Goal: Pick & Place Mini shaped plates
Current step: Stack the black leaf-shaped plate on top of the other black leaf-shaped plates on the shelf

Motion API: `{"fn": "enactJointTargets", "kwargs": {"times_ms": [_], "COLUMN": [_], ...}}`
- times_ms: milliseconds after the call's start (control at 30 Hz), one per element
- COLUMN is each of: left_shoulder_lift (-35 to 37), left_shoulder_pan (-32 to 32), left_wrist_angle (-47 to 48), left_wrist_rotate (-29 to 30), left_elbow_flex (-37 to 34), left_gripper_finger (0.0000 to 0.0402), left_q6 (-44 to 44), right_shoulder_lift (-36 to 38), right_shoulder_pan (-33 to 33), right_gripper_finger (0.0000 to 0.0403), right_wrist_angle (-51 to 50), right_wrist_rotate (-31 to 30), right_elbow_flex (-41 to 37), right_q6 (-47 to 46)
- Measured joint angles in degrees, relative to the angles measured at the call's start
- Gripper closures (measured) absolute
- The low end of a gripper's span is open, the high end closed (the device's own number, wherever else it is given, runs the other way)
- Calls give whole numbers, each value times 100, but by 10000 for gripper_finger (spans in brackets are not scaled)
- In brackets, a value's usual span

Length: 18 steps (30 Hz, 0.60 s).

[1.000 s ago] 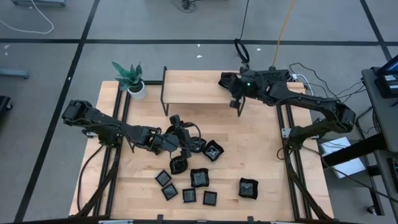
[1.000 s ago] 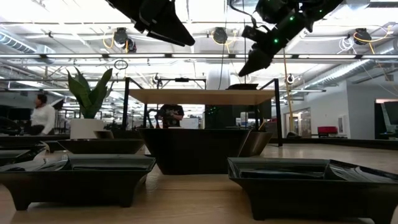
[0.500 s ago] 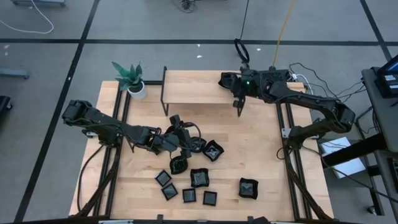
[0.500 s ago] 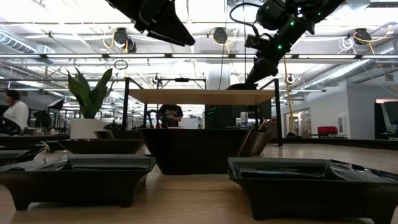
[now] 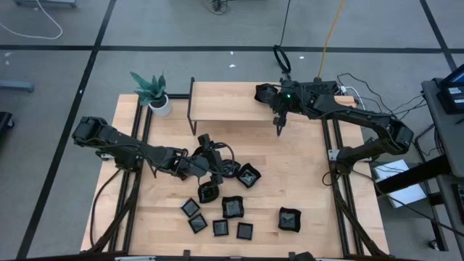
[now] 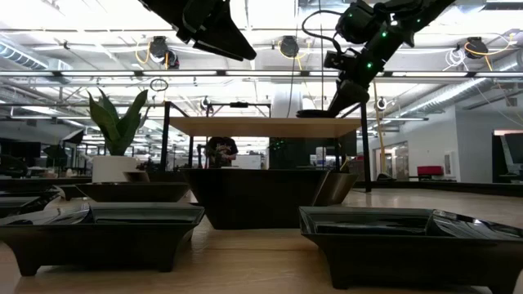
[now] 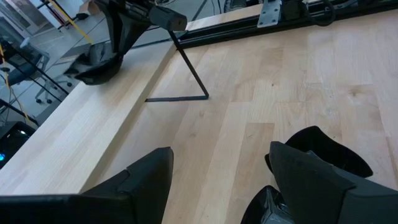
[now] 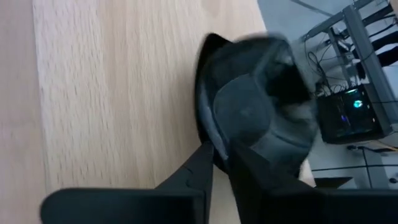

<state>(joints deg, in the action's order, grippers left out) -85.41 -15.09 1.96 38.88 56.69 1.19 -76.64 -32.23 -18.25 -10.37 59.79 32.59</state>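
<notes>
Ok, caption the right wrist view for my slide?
Right gripper pinching the rim of a mini plate over the raised wooden shelf.

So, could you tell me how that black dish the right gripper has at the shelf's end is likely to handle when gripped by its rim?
The dish looks rigid and should keep its shape. Its glossy surface suggests it may slip between the right gripper's thin fingers. Pinched at one edge of the rim, it may tilt as it meets the raised shelf.
</notes>
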Motion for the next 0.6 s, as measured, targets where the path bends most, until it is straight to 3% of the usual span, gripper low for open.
{"fn": "enactJointTargets", "kwargs": {"times_ms": [200,600], "left_shoulder_lift": [0,0], "left_shoulder_pan": [0,0], "left_wrist_angle": [1,2], "left_wrist_rotate": [0,0], "left_elbow_flex": [0,0], "left_gripper_finger": [133,133], "left_q6": [1,2], "right_shoulder_lift": [2,24], "right_shoulder_pan": [2,137], "right_gripper_finger": [400,402], "right_wrist_angle": [-4,-4], "right_wrist_rotate": [-4,-9], "right_elbow_flex": [0,0], "right_q6": [104,157]}}
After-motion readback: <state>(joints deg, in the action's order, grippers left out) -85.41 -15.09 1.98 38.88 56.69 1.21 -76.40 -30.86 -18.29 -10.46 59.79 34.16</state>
